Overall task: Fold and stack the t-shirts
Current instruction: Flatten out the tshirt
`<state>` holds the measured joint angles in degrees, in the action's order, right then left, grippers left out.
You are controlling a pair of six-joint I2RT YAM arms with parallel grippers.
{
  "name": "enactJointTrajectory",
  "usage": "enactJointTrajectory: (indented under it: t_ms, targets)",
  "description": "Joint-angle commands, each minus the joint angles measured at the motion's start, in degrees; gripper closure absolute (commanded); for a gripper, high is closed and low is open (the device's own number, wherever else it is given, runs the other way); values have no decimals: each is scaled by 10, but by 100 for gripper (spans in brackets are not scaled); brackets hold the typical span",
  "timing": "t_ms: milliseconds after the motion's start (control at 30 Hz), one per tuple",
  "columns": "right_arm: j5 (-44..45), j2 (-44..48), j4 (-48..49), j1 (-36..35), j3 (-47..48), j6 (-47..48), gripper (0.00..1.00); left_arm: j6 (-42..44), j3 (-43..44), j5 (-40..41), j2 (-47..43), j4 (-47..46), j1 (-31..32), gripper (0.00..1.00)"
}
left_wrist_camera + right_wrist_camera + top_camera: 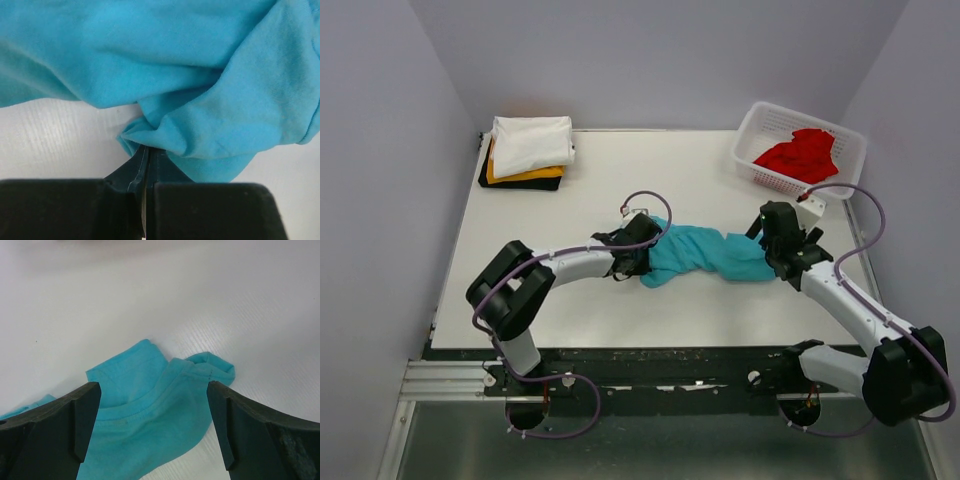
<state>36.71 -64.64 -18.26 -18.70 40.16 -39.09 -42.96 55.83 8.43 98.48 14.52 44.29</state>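
A teal-blue t-shirt (pixel 705 256) lies bunched lengthwise across the middle of the white table (pixel 620 310). My left gripper (pixel 632 252) is at its left end, shut on a pinched fold of the teal cloth (pixel 150 135). My right gripper (pixel 782 248) hovers over the shirt's right end, jaws wide open, with the collar and a sleeve hem (pixel 150 400) between the fingers (pixel 85 420) but not gripped. A folded stack sits at the back left: white t-shirt (pixel 532 143) on top, yellow-orange (pixel 525 176) under it, black (pixel 520 185) at the bottom. A red t-shirt (pixel 802 155) lies crumpled in the basket.
The white plastic lattice basket (pixel 760 125) stands at the back right corner. Purple cables (pixel 645 200) loop over both arms. Grey walls close in the table on three sides.
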Motion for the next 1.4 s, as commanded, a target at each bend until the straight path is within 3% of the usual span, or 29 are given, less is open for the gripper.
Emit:
enactJointTrajectory:
  t_ms: [0,333,667,800,1367]
  targets:
    - [4,-22,22,1,6,15,4,-20,-37,75,-43,46,8,100]
    - [-66,-188,-41,5,83,19,12,-38,-129,128,-214,51,12,100]
    - [-25,-235,-43,10,70,-27,25,-48,-154,141,-266,59,13,100]
    - [-8,-229,-51,10,66,-43,34,-51,-155,150,-273,69,13,100]
    - [-130,-117,-134,12,-14,-105,36,-73,-197,183,-361,108,13,100]
